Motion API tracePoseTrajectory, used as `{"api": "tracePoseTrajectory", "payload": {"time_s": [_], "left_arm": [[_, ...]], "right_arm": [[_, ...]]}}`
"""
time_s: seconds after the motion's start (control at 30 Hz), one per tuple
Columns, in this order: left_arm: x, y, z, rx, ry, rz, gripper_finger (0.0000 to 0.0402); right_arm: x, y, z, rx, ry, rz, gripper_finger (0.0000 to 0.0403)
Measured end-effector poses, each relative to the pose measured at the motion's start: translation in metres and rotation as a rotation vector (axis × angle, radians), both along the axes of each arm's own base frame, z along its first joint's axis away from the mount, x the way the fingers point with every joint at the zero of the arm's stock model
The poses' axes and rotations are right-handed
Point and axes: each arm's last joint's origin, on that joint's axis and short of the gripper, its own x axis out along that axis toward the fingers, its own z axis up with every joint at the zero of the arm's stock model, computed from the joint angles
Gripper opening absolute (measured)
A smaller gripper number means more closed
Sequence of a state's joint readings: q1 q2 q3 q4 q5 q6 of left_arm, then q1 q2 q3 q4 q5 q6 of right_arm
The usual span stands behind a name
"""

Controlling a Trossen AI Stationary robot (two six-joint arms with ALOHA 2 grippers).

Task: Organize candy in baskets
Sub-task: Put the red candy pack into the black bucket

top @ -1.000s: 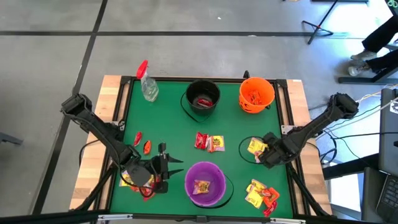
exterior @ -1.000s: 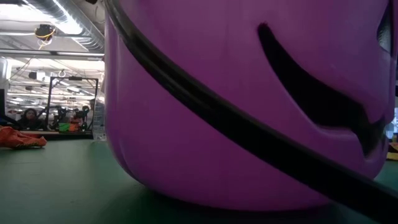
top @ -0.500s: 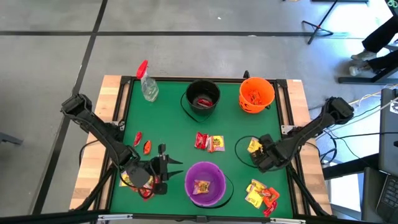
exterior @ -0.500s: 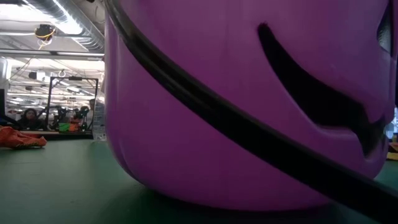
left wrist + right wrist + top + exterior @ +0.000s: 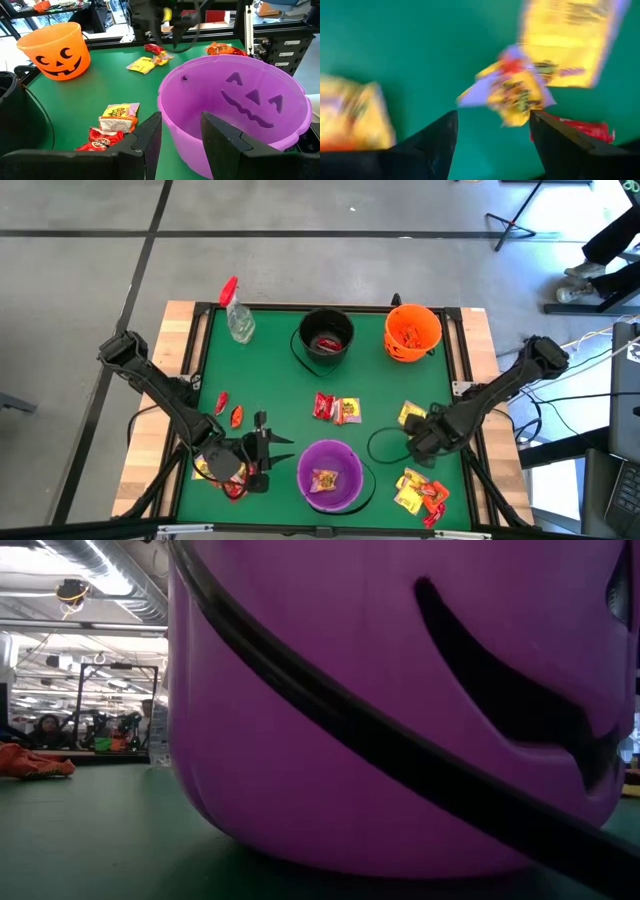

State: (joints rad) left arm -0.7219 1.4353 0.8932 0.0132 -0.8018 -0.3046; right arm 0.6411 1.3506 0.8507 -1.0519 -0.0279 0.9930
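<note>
Jaws of both grippers stand apart and neither holds anything. Right gripper (image 5: pixel 418 444) hangs low over the green table (image 5: pixel 280 395), between one yellow packet (image 5: pixel 409 415) and a cluster of yellow and red packets (image 5: pixel 420 492) at the table's front right; its wrist view shows a gap between its two dark fingers (image 5: pixel 427 145), with yellow packets with red print (image 5: pixel 517 92) lying on the mat beyond them. Left gripper (image 5: pixel 262 448) rests at the front left, just beside the purple bucket (image 5: pixel 330 474), fingers (image 5: pixel 222 137) parted and pointing at the bucket wall.

Baskets:
- Purple bucket: front centre, round, carved face on its wall, one wrapped packet inside. It fills the low view.
- Black bucket (image 5: pixel 327 336): rear centre, red candy inside.
- Orange bucket (image 5: pixel 412 331): rear right, face printed in black, orange-red packets inside.

Loose candy: small flat wrappers. One red and one yellow packet (image 5: pixel 337 409) lie together at table centre. Two small red pieces (image 5: pixel 229 410) lie at left. More yellow and red packets (image 5: pixel 215 470) lie partly under the left arm.

A clear spray bottle (image 5: pixel 237 315) with a red trigger lies at the rear left.
</note>
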Motion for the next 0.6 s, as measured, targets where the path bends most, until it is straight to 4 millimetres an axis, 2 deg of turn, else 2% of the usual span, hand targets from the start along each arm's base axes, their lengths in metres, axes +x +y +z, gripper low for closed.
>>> {"api": "tracePoseTrajectory", "payload": {"time_s": [0.13,0.3,0.6], "left_arm": [[0.000,0.000,0.000,-0.006,-0.002,0.002,0.0126],[0.000,0.000,0.000,-0.024,-0.006,0.008,0.0126],[0.000,0.000,0.000,-0.030,-0.007,0.010,0.0126]], "right_arm": [[-0.005,-0.002,0.013,-0.005,0.108,0.167,0.0243],[-0.017,-0.009,0.008,-0.061,0.291,0.233,0.0243],[-0.015,-0.009,-0.034,-0.127,0.371,0.278,0.0243]]}}
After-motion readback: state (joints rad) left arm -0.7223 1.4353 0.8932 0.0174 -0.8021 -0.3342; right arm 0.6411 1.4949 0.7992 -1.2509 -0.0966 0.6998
